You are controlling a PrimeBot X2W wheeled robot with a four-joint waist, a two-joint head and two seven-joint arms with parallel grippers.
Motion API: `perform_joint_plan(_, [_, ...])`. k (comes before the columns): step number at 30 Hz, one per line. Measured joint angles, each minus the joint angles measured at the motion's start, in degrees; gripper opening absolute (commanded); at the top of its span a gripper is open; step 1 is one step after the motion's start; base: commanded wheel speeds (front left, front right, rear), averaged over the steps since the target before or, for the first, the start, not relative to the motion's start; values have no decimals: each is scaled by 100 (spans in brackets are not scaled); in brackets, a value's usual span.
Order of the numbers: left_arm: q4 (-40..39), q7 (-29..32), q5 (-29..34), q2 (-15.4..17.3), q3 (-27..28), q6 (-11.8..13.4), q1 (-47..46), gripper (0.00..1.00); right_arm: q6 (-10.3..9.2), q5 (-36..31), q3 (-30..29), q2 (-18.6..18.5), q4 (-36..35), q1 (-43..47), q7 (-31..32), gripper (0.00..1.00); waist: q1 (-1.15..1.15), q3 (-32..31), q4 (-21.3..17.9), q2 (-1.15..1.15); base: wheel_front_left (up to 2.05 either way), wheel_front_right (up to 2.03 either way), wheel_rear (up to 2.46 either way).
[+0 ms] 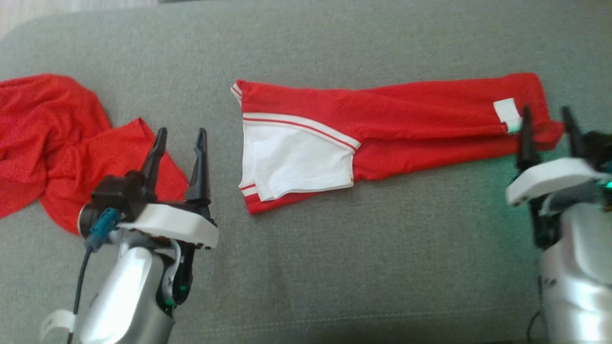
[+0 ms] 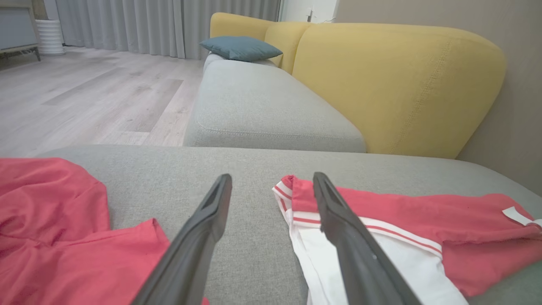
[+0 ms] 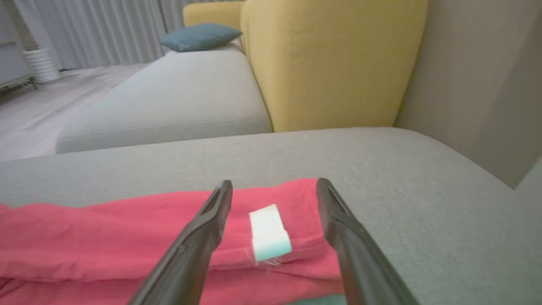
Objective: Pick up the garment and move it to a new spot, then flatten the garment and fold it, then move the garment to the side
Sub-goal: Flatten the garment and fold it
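Note:
The garment (image 1: pixel 406 124) is red with a white panel and striped trim, lying as a long narrow band across the grey cushion (image 1: pixel 334 263). It also shows in the left wrist view (image 2: pixel 444 220) and the right wrist view (image 3: pixel 106 228). My left gripper (image 1: pixel 181 131) stands open and empty just left of the garment's white end, its fingers (image 2: pixel 272 177) over bare cushion. My right gripper (image 1: pixel 546 111) is open over the garment's right end. Its fingers (image 3: pixel 275 183) straddle a white label (image 3: pixel 269 231) and hold nothing.
A second red cloth (image 1: pixel 57 143) lies crumpled at the left, partly under my left wrist. Behind the cushion rise a yellow backrest (image 2: pixel 394 80) and another grey seat (image 2: pixel 262 106) with a blue pillow (image 2: pixel 239 47). Wood floor (image 2: pixel 84 97) lies beyond the far edge.

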Motion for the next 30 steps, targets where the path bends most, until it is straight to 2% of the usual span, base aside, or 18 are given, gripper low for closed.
perform_joint_plan(1, [56, 0, 90, -100, 70, -114, -13, 100, 0, -26, -415, 14, 91, -162, 183, 100, 0, 95, 40, 0, 0, 0, 0])
perform_joint_plan(2, [56, 0, 90, -100, 70, -114, -13, 100, 0, -26, -415, 14, 91, -162, 183, 100, 0, 95, 40, 0, 0, 0, 0])
perform_joint_plan(6, [210, -1, 272, -236, 222, -324, -74, 100, 0, -79, -1388, 32, 528, -618, 694, 100, 0, 304, 122, 0, 0, 0, 0])
perform_joint_plan(12, [303, -1, 492, -422, 503, -559, -223, 100, 0, -647, -2461, 46, 955, -1067, 1362, 100, 0, 613, 268, 0, 0, 0, 0])
perform_joint_plan(17, [346, -1, 642, -495, 728, -722, -274, 100, 0, -942, -2710, 75, 1133, -1433, 1712, 100, 0, 867, 309, 0, 0, 0, 0])
perform_joint_plan(26, [400, -1, 848, -656, 1089, -877, -482, 100, 0, -925, -2596, 76, 1232, -1661, 1845, 98, 0, 1075, 241, 0, 0, 0, 0])
perform_joint_plan(27, [407, -1, 871, -659, 1126, -909, -483, 100, 0, -893, -2575, 76, 1240, -1670, 1874, 42, 0, 1079, 232, 0, 0, 0, 0])
perform_joint_plan(28, [422, -1, 892, -660, 1148, -921, -486, 100, 0, -845, -2564, 76, 1244, -1681, 1894, 0, 0, 1080, 224, 0, 0, 0, 0])
perform_joint_plan(30, [445, -1, 907, -693, 1228, -948, -501, 100, 0, -791, -2524, 79, 1261, -1703, 1926, 0, 0, 1069, 209, 0, 0, 0, 0])
